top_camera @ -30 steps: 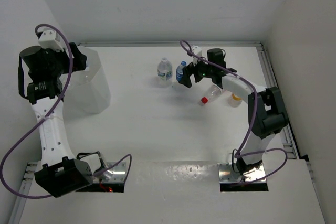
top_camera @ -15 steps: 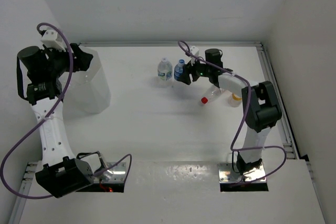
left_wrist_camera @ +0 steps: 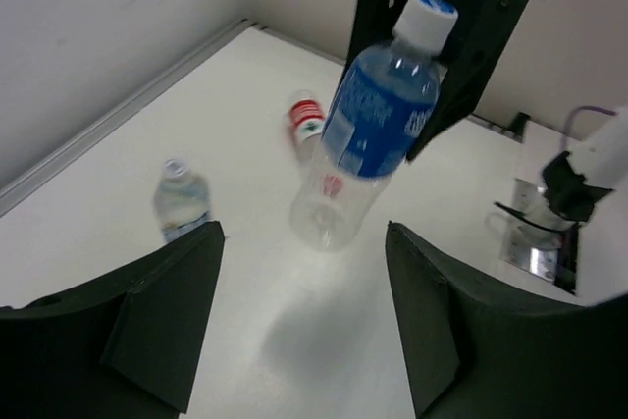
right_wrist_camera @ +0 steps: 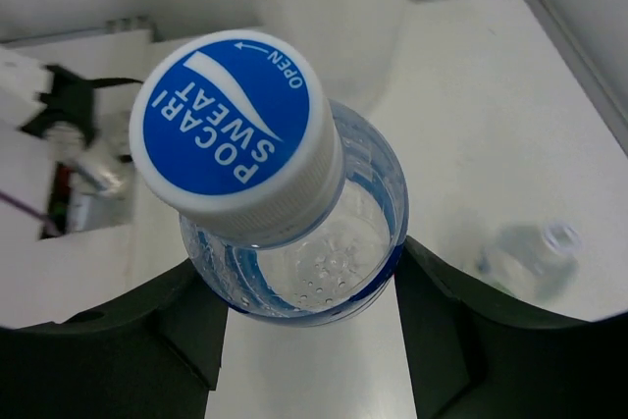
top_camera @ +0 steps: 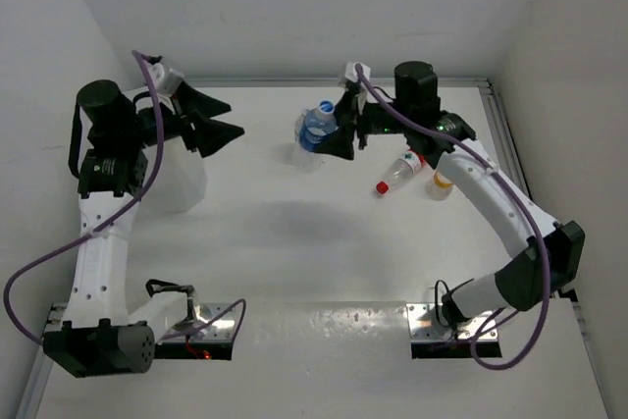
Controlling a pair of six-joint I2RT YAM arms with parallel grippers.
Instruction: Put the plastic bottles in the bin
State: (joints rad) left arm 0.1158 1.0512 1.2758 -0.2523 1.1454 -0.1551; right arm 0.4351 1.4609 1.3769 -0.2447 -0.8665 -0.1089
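Jaws first: your right gripper (top_camera: 336,132) is clamped on the blue bottle (left_wrist_camera: 378,125), one finger on each side just under the neck. Your left gripper (top_camera: 234,117) has its jaws apart with nothing between them, and it's aimed across at that bottle.

Biggest thing out there is the bin (top_camera: 182,179), far left on the table (top_camera: 294,242), with your left arm standing right over it. The blue bottle is well apart from it, up in the air over the back middle of the table, so I'd call this the carry step: picked, lifted, not dropped yet.

For the next move you need that bottle above the bin's open top before the right jaws let go. With the left arm parked there and facing it, it could also be a hand-off. Can't tell which you're planning, but either way watch the two arms closing on each other.

Orientation: the bottle's long axis is tipped off upright. In the left wrist view its base hangs down toward the left gripper's side and its top leans back toward the right arm. The right wrist camera looks almost straight down that axis.

Left on the table: a standing bottle (left_wrist_camera: 182,208) just under the carried one, a red bottle (top_camera: 397,174) lying on its side, and a short yellow one (top_camera: 442,183) beside it.

Smallest bit: the blue-and-white cap (right_wrist_camera: 235,134) is on and points up.
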